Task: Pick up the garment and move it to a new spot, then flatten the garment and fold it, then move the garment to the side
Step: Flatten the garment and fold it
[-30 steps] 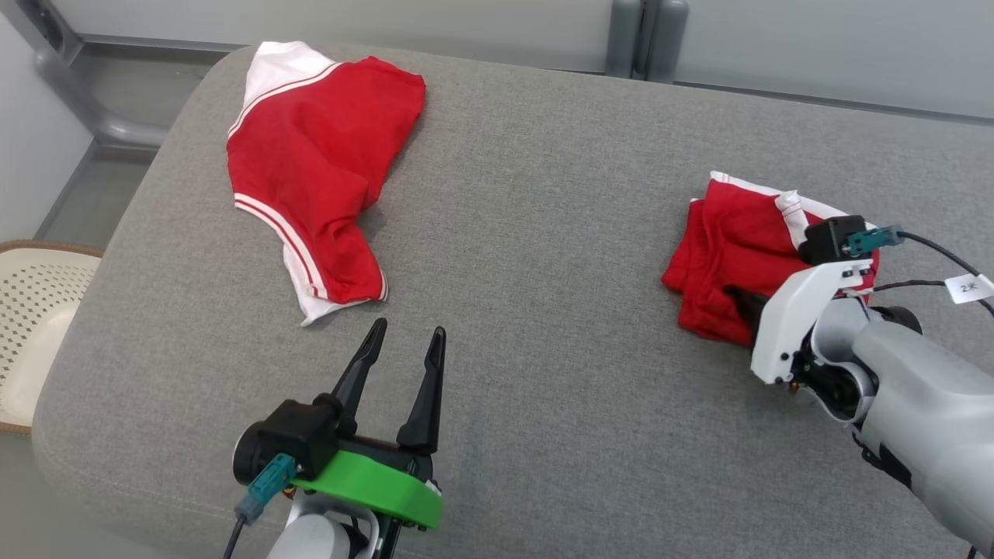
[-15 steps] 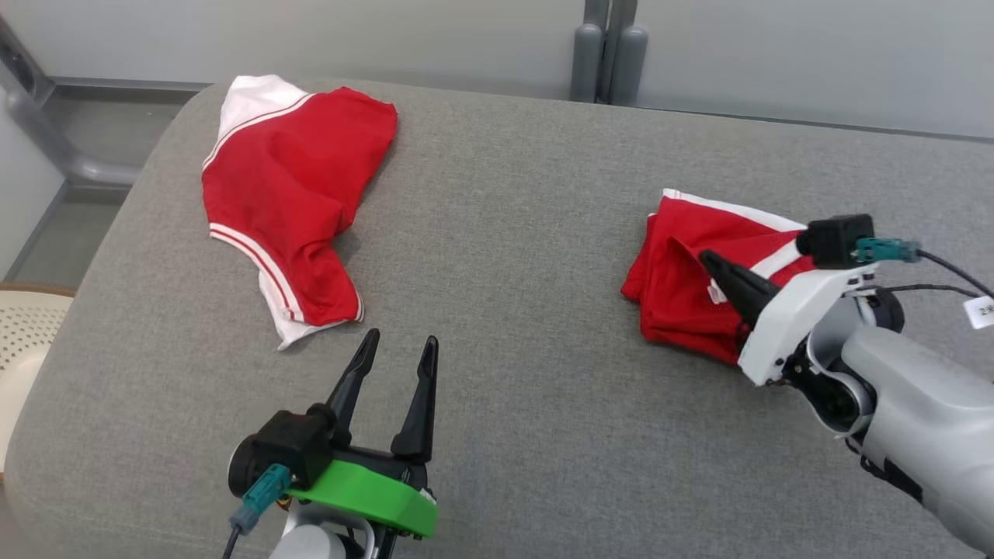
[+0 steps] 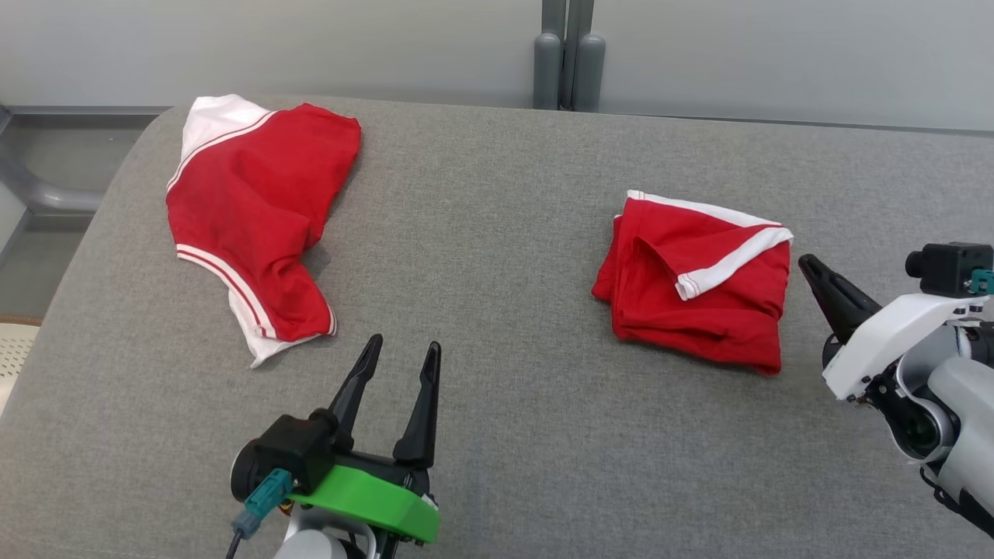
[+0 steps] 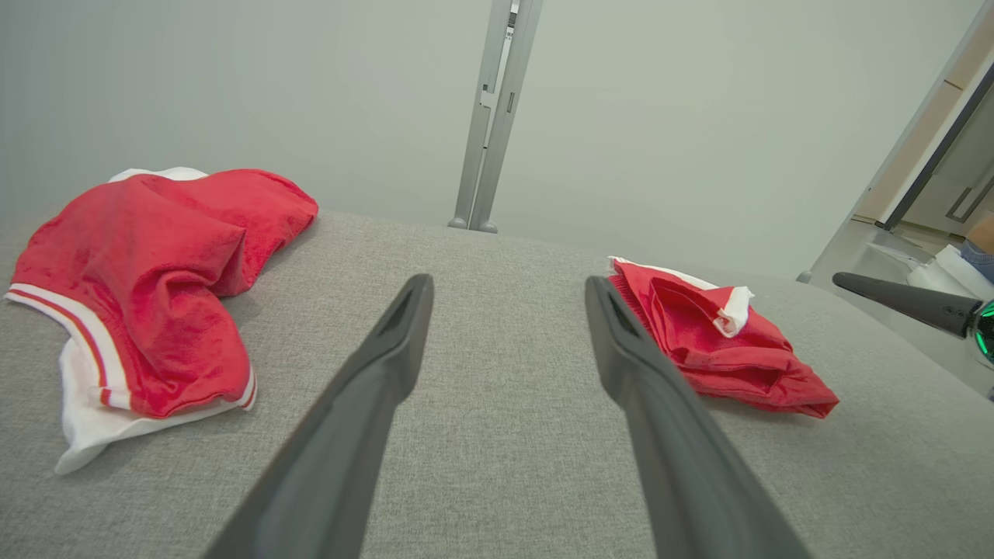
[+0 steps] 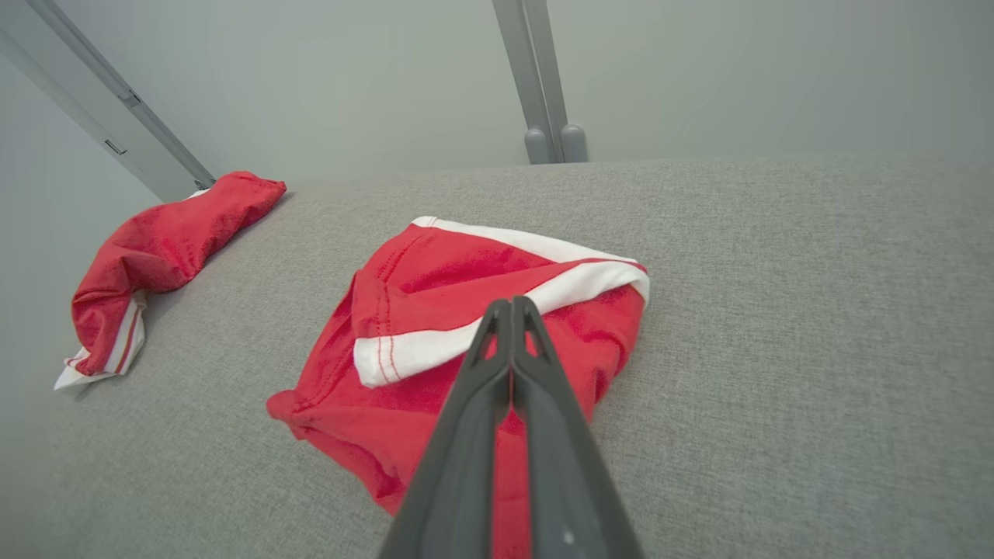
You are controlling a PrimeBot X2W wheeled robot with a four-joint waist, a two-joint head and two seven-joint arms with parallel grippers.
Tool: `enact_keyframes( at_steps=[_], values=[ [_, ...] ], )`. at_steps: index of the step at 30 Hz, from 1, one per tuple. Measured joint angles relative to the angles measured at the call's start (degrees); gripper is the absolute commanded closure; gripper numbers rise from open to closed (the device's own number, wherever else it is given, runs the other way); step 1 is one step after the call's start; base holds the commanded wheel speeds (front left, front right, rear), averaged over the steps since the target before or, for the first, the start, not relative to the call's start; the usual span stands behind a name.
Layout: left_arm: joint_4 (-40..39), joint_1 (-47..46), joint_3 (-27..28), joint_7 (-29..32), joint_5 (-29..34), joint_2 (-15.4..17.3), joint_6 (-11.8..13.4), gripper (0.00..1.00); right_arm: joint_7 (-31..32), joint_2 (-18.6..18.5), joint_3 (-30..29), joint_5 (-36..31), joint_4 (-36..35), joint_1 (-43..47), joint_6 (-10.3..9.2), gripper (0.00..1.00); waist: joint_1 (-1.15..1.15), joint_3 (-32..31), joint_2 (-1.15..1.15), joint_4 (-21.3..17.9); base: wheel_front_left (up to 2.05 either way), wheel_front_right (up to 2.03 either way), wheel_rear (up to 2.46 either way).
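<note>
The garment (image 3: 699, 287) lies folded in a red bundle on the right of the grey padded surface (image 3: 497, 233), a white red-striped sleeve edge across its top; any lettering is hidden inside the fold. It also shows in the left wrist view as the garment (image 4: 722, 349) and in the right wrist view as the garment (image 5: 466, 310). My right gripper (image 3: 808, 264) is shut and empty, just right of the bundle and off it. Seen along its own fingers, the right gripper (image 5: 511, 304) points toward the garment. My left gripper (image 3: 405, 345) stands open and empty at the front middle, as does the left gripper (image 4: 506, 283).
Another red piece (image 3: 248, 210) with white striped trim lies spread at the back left, just beyond my left fingertips. A grey post (image 3: 567, 62) stands against the wall behind the surface. Bare grey surface lies between the two red pieces.
The head camera has shifted. My right gripper, which was down on the garment, has lifted off and drawn back to its right, leaving the bundle lying free. The left gripper has stayed put.
</note>
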Motion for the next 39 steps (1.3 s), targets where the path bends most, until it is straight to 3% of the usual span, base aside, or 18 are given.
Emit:
enact_keyframes(
  at_steps=[8, 13, 16, 22, 33, 39],
  values=[
    [0.35, -0.57, -0.31, 0.00, -0.08, -0.02, -0.10, 0.00, 5.45, 3.97, 2.21, -1.66, 2.77, -1.28, 0.01, 1.00, 0.00, 1.17, 0.00, 1.21, 0.00, 0.00, 0.00],
    [0.29, -0.96, -1.00, -0.01, -0.67, -0.03, 0.02, 0.00, 11.58, 6.45, 4.46, -2.42, 8.39, -2.81, 0.00, 1.00, 0.00, 2.33, 0.00, 3.01, 0.00, 0.00, 0.00],
    [0.02, -1.40, -1.54, 0.00, -1.11, -0.03, 0.20, 0.00, 12.00, 7.32, 4.66, -3.02, 10.74, -4.09, 0.00, 1.00, 0.00, 2.95, 0.00, 4.23, 0.00, 0.00, 0.00],
    [-0.73, -1.68, -2.05, -0.01, -2.25, -0.03, 0.67, 0.00, 10.84, 7.30, 2.98, -2.75, 13.29, -7.47, 0.01, 1.00, 0.00, 4.26, 0.00, 6.68, 0.00, 0.00, 0.00],
    [-2.36, -2.89, -3.94, 0.00, -3.98, -0.03, 1.79, 0.00, 12.73, 3.96, 1.07, -2.82, 17.41, -15.57, 0.00, 1.00, 0.00, 8.72, 0.00, 10.34, 0.00, 0.00, 0.00],
    [-2.55, -3.62, -4.09, -0.01, -4.23, -0.03, 2.26, 0.00, 11.96, 4.68, 0.77, -3.43, 19.02, -20.24, 0.00, 1.00, 0.00, 11.25, 0.00, 11.91, 0.00, 0.00, 0.00]
  ],
)
